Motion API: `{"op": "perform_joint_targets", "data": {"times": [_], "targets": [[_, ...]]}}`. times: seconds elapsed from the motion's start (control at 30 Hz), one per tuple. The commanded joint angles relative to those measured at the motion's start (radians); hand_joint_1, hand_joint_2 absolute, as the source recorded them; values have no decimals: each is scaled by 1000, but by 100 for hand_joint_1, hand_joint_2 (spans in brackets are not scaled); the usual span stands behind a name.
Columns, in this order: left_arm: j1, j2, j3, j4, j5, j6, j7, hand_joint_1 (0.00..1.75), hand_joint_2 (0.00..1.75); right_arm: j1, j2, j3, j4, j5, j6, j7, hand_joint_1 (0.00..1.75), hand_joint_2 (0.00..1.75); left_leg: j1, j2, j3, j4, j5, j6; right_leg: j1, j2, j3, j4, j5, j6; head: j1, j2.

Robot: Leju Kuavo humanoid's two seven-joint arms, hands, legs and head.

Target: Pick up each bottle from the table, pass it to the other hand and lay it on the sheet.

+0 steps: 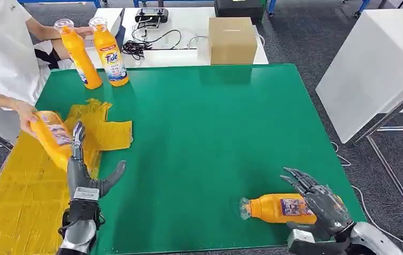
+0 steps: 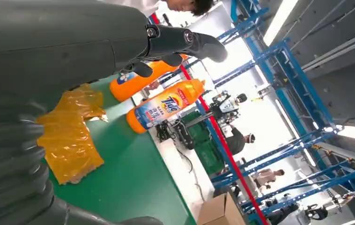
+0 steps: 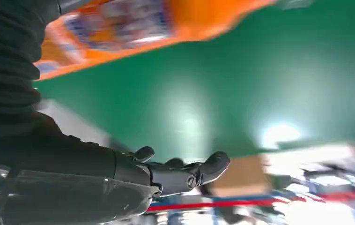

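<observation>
- Well, from the head view, the right robot hand [image 1: 319, 204] is moving with fingers spread above the far end of a lying bottle [image 1: 276, 208], not yet wrapped round it; the bottle rests on the green desk [image 1: 215, 133] with its cap pointing away from that hand, towards the left arm. If the fingers push before they close, I'd expect it to roll or skid off along the desk's near edge.
- Same view: the left robot hand [image 1: 85, 170] is open and holds nothing, fingers up; just beyond its fingertips a person's hand [image 1: 26, 118] is on another bottle [image 1: 50, 138] over the yellow sheet [image 1: 18, 196]. A lift of that arm now could knock the bottle or the person.
- Two upright bottles [image 1: 95, 53] stand well beyond the left robot hand, at the desk's far edge, beside the person.
- Left wrist view: the left robot hand's fingers [image 2: 185, 40] are extended and empty; crumpled yellow film [image 2: 70, 136] lies close under it. A low sweep might snag and drag it.
- Right wrist view: blurred, so the arm looks mid-motion; the bottle [image 3: 138, 28] lies right by the palm, the fingers [image 3: 189, 171] standing off it. Closing too late risks a glancing grip on a smooth body.
</observation>
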State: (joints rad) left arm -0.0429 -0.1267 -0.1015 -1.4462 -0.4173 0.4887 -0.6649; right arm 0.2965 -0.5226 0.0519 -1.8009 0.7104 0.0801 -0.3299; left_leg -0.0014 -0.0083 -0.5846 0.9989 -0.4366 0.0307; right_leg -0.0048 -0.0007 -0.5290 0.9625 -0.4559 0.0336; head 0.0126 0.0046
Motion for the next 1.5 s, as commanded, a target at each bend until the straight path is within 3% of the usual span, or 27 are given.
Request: {"op": "perform_joint_targets", "data": {"times": [0.03, 0.23, 0.7, 0.87, 0.9, 0.93, 0.97, 1.0, 1.1, 1.3, 1.4, 1.47, 1.5], "targets": [[-23, -4, -13, 67, 15, -2, 3, 0, 175, -44, -73, 84, 198, 10, 0, 88, 0, 175, 1, 1, 5, -2, 0, -1, 1, 0, 6, -4, 1, 0, 0, 0], [-37, -1, -19, 80, 28, -5, -3, 0, 175, -19, -110, 106, 213, -22, 4, 127, 0, 175, 1, -1, 2, -1, 0, -1, 0, -1, 3, -2, 0, 0, 0, 0], [-47, -5, -32, 90, 28, -12, -1, 0, 175, -129, -28, 136, 409, 39, -29, 197, 0, 175, 2, 1, 7, -3, 0, -2, 2, 1, 7, -5, 1, 0, 0, 0], [-51, -14, -38, 95, 28, -13, 7, 0, 175, -227, 41, 173, 538, 155, -60, 242, 0, 175, 2, 1, 6, -2, 0, -2, 2, 0, 6, -5, 1, -1, 0, 0], [-51, -15, -39, 95, 27, -12, 9, 0, 175, -243, 52, 177, 554, 164, -61, 242, 28, 175, 3, 3, 8, -3, 0, -2, 3, 2, 8, -6, 2, -1, 0, 0], [-52, -16, -40, 96, 27, -13, 9, 0, 175, -251, 56, 180, 562, 167, -61, 241, 110, 175, 2, 2, 5, -2, 0, -1, 2, 2, 5, -5, 2, -1, -1, 0], [-50, -17, -40, 97, 27, -13, 9, 0, 175, -261, 62, 184, 566, 170, -60, 241, 73, 175, 2, 3, 7, -3, 0, -2, 2, 2, 7, -6, 2, -1, 0, 0], [-49, -17, -41, 97, 27, -13, 9, 0, 175, -264, 62, 184, 567, 170, -60, 241, 120, 175, 3, 5, 6, -2, 0, -1, 3, 3, 5, -4, 2, -1, 0, 0], [-45, -20, -36, 94, 28, -13, 9, 0, 175, -286, 80, 179, 589, 188, -79, 228, 171, 175, 2, 5, 7, -2, 1, -2, 2, 4, 6, -4, 2, -1, 0, 0], [-32, -25, -25, 79, 27, -12, 11, 0, 175, -306, 139, 151, 566, 218, -143, 208, 175, 175, 2, 7, 9, -2, 0, -2, 2, 5, 8, -4, 2, -1, 0, 0], [-26, -29, -22, 69, 21, -14, 19, 0, 175, -322, 197, 115, 536, 227, -210, 194, 175, 175, 2, 7, 9, -2, 0, -2, 2, 5, 8, -3, 1, -1, 0, 0], [-19, -35, -22, 57, 6, -23, 31, 0, 175, -355, 302, 36, 525, 227, -311, 192, 175, 175, 2, 8, 10, -2, -1, -2, 2, 6, 8, -3, 1, -1, 0, 0], [-17, -35, -23, 55, 5, -23, 32, 0, 175, -363, 308, 42, 524, 236, -309, 201, 175, 175, 2, 8, 9, -2, 0, -2, 2, 7, 7, -2, 2, -1, 0, 0]]}}
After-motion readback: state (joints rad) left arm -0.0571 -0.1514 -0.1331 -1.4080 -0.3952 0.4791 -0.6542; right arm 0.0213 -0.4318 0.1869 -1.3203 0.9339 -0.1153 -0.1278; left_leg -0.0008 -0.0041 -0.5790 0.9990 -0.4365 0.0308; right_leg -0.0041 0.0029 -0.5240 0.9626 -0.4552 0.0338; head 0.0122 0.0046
